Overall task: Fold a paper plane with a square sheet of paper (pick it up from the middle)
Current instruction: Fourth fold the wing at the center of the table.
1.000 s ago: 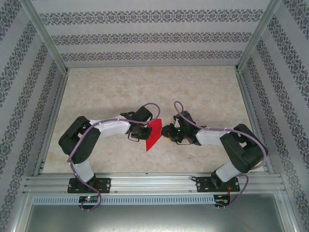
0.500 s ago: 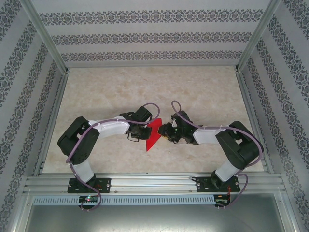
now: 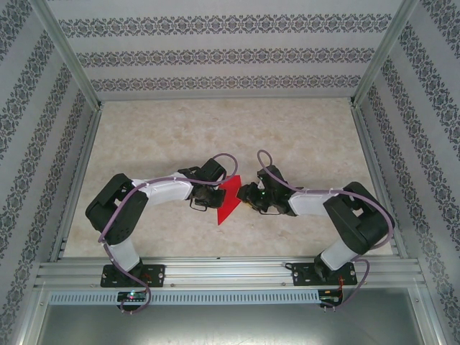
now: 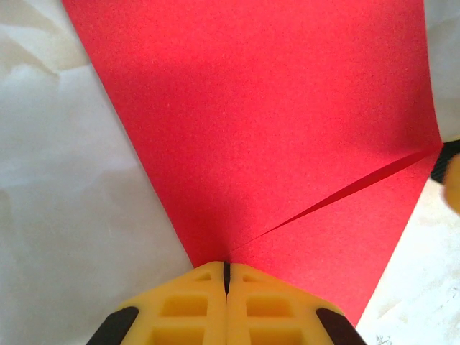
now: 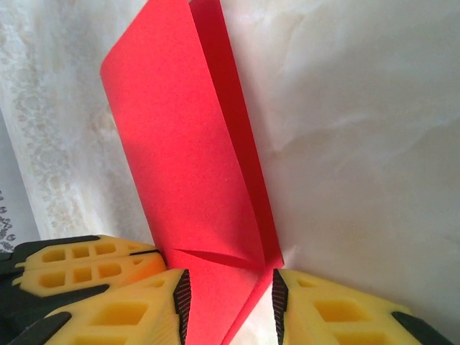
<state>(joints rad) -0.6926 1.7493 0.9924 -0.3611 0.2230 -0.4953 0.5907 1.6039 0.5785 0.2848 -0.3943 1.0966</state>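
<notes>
Unmoved since a second ago, the square sheet of paper point(image 3: 228, 203) stays part-folded at mid table point(image 3: 144, 144); the right arm has nudged closer
Left gripper point(image 4: 226, 273) is pressed together, pinching its edge; right gripper point(image 5: 228, 291) stands spread astride the opposite corner, and closing off the crease could skew the fold or tear it

Paper, far side: the square sheet of paper point(image 4: 273, 129) runs off the top of the left wrist view, so its far corners go unseen.
Paper, near edge: it vanishes into the closed seam of the left gripper point(image 4: 226, 269); depth hidden.
Frame edge, right: a yellow-and-black shape point(image 4: 453, 183), blurred and cut off; unidentifiable.
Paper tip: it drops past the bottom edge between the right gripper point(image 5: 230, 287) fingers.
Overhead: contact too small to tell.
</notes>
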